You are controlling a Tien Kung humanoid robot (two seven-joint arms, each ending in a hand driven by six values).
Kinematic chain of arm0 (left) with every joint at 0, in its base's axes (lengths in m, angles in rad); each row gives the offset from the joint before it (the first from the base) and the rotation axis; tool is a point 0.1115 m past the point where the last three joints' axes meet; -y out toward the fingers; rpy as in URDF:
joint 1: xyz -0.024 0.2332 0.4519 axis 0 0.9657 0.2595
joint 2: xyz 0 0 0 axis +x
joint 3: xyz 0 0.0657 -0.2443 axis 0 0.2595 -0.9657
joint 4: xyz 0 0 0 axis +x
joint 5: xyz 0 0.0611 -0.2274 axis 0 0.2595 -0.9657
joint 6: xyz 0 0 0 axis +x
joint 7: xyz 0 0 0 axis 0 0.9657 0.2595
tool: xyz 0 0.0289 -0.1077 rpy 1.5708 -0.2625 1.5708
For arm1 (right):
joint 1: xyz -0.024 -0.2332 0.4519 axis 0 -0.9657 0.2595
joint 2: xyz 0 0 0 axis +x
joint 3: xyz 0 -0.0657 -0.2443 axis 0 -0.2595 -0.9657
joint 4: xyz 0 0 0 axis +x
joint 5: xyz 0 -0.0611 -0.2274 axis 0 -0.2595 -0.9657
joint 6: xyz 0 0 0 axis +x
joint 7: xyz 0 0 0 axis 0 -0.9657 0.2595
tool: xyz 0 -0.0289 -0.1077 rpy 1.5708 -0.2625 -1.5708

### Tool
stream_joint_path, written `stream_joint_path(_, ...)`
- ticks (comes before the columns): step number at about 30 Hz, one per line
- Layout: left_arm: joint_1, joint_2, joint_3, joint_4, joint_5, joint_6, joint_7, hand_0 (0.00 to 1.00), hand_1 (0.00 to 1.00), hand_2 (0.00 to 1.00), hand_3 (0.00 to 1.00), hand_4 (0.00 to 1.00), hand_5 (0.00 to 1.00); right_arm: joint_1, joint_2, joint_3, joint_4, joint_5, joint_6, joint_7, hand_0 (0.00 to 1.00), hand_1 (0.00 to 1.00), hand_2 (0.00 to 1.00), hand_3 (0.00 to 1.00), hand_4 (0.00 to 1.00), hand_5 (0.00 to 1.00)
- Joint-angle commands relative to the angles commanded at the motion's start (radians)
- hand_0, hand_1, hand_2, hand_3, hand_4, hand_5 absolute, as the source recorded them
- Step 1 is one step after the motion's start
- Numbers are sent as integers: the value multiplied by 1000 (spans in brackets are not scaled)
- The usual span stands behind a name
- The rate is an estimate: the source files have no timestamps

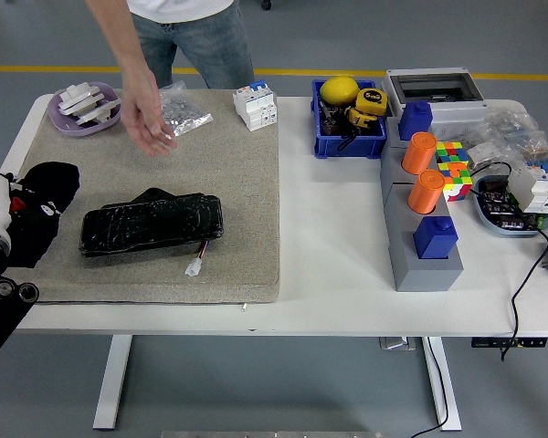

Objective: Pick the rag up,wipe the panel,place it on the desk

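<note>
At the bench's (329, 265) left edge, the left robot hand (2, 219) grips the black rag (38, 205), its white casing pressed against the bunched cloth, which drapes over the corner of the tan mat (228, 201). Just to the right of the robot hand, apart from the rag, the black panel (152, 224) lies flat on the mat with a short wire and white connector (194, 266) trailing from its near edge. Nothing stands between rag and panel.

Beyond the robot hand, a person's hand (149, 123) hangs open in the air above the mat, clear of the panel. Past it sit one purple dish (80, 117) of white parts, one clear bag (181, 111) of small hardware and one white circuit breaker (255, 104).

Well to the right of the robot hand, off the mat, stands one blue bin (347, 141) holding a yellow ball (338, 90) and a yellow tape measure (367, 102). Farther right, a grey stand (418, 260) carries two orange cylinders (418, 152) and two blue blocks (435, 235). Beside them are one colour cube (452, 168), one grey enclosure box (434, 89), a tray (502, 208) of electrical parts and black cable (530, 265) running off the bench's edge. The right arm is out of view.
</note>
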Motion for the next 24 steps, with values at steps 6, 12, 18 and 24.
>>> stream_joint_path(6, -28, 17, 16, 47, -36, -54, -15, 281, 342, 470, 445, 197, 2, 2, 1, -7, 0, 7, 0, 0, 713, 260, 628, 634, 998, 604)
stream_joint_path(12, -44, 21, 20, 67, -67, -103, -32, 362, 553, 564, 564, 641, 2, 3, 2, -6, 0, 8, 0, -1, 713, 260, 628, 633, 998, 603)
stream_joint_path(18, -47, 21, 25, 63, -66, -130, -48, 484, 745, 742, 610, 917, 84, 4, 4, -7, 0, 9, 1, 1, 714, 259, 627, 632, 998, 604)
stream_joint_path(24, -47, 24, 22, 54, -52, -156, -38, 558, 792, 793, 754, 998, 157, 5, 4, -5, 0, 9, 1, 0, 714, 259, 627, 632, 998, 602)
